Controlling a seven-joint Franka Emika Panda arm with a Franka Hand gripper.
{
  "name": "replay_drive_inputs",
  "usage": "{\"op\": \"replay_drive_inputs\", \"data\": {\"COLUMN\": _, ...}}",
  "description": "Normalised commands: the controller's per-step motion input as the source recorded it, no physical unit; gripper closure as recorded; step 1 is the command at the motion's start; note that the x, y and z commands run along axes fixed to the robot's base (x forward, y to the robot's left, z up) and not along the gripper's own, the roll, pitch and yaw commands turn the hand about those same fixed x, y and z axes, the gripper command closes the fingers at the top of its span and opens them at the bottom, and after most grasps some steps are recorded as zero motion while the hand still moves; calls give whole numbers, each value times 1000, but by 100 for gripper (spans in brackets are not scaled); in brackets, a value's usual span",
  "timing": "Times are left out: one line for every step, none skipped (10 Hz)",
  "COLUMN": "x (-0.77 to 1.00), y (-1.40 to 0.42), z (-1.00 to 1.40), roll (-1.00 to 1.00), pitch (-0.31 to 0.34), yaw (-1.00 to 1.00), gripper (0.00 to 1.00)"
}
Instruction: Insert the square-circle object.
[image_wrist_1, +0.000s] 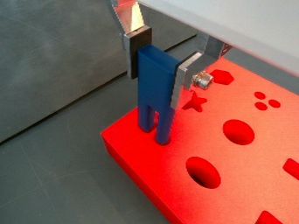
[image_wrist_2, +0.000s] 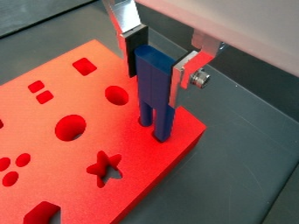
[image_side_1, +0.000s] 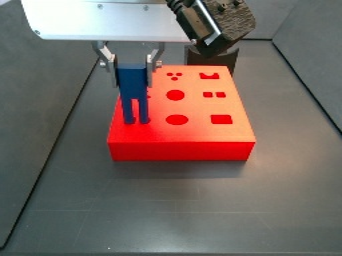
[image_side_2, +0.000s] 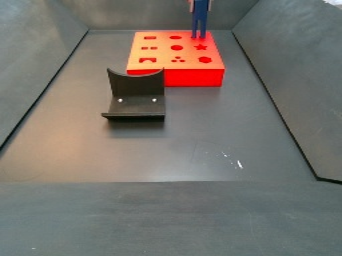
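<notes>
The square-circle object (image_wrist_1: 153, 83) is a tall bright-blue peg standing upright, also seen in a wrist view (image_wrist_2: 156, 87) and in both side views (image_side_1: 131, 88) (image_side_2: 201, 18). My gripper (image_wrist_1: 162, 63) (image_wrist_2: 159, 59) (image_side_1: 130, 62) is shut on its upper part, one silver finger (image_wrist_1: 138, 39) on each narrow edge. Its two prongs meet the top of the red block (image_wrist_1: 239, 171) (image_wrist_2: 59, 101) (image_side_1: 181, 150) (image_side_2: 201, 75) near a corner. I cannot tell whether they sit in a hole.
The red block has round, square, star and dot-shaped holes across its top. The dark fixture (image_side_2: 134, 95) (image_side_1: 214, 25) stands on the grey floor beside the block. Grey walls bound the floor on all sides.
</notes>
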Motion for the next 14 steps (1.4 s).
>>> {"op": "replay_drive_inputs", "data": {"x": 186, "y": 0, "z": -54, "roll": 10, "pitch": 0, "yaw": 0, "gripper": 100}}
{"op": "replay_drive_inputs", "data": {"x": 149, "y": 0, "z": -86, "roll": 16, "pitch": 0, "yaw": 0, "gripper": 100}}
{"op": "replay_drive_inputs", "data": {"x": 14, "y": 0, "z": -177, "roll": 44, "pitch": 0, "yaw": 0, "gripper": 100}}
{"op": "replay_drive_inputs", "data": {"x": 0, "y": 0, "z": -211, "roll": 61, "pitch": 0, "yaw": 0, "gripper": 100}}
{"op": "replay_drive_inputs", "data": {"x": 0, "y": 0, "z": -240, "roll": 66, "pitch": 0, "yaw": 0, "gripper": 100}}
{"op": "replay_drive_inputs", "data": {"x": 0, "y": 0, "z": -269, "roll": 41, "pitch": 0, "yaw": 0, "gripper": 100}}
{"op": "replay_drive_inputs", "data": {"x": 0, "y": 0, "z": -340, "roll": 11, "pitch": 0, "yaw": 0, "gripper": 100}}
{"op": "replay_drive_inputs", "data": {"x": 0, "y": 0, "z": -349, "roll": 0, "pitch": 0, "yaw": 0, "gripper": 100}}
{"op": "replay_drive_inputs", "data": {"x": 0, "y": -9, "z": -374, "roll": 0, "pitch": 0, "yaw": 0, "gripper": 100}}
{"op": "replay_drive_inputs", "data": {"x": 3, "y": 0, "z": -506, "roll": 16, "pitch": 19, "yaw": 0, "gripper": 100}}
{"op": "replay_drive_inputs", "data": {"x": 63, "y": 0, "z": -663, "roll": 11, "pitch": 73, "yaw": 0, "gripper": 100}}
{"op": "replay_drive_inputs", "data": {"x": 86, "y": 0, "z": -774, "roll": 29, "pitch": 84, "yaw": 0, "gripper": 100}}
{"op": "replay_drive_inputs", "data": {"x": 100, "y": 0, "z": -789, "roll": 33, "pitch": 83, "yaw": -17, "gripper": 100}}
{"op": "replay_drive_inputs", "data": {"x": 109, "y": 0, "z": -769, "roll": 29, "pitch": 66, "yaw": -23, "gripper": 100}}
